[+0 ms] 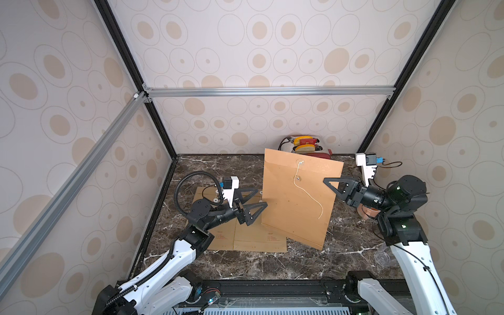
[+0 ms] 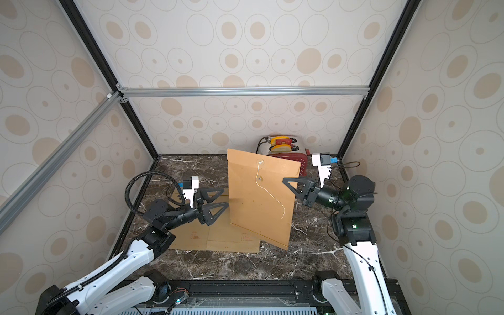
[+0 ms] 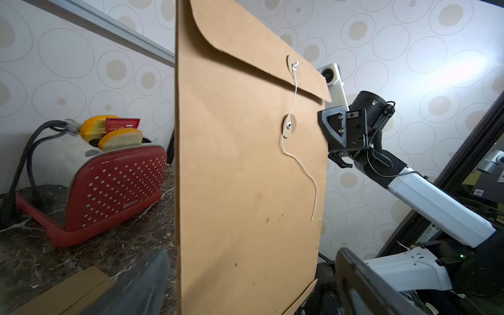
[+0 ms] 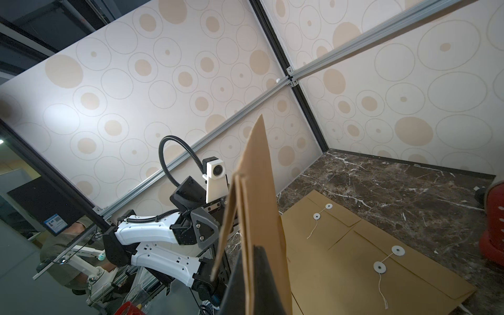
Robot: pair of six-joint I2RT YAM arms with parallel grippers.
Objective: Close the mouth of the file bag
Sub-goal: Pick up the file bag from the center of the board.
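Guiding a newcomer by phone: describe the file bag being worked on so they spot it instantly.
Above the dark marble tabletop, in front of the red toaster, the right gripper pinches one brown paper file bag by its edge. It alone is upright; the two other brown bags lie flat.

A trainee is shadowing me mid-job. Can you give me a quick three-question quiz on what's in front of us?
1. True or false: the string is wound round the lower button of the upright file bag.
2. The left gripper is: A open, B shut on the bag.
3. How many flat file bags lie on the table?
Key: 1 false; 2 A; 3 two.
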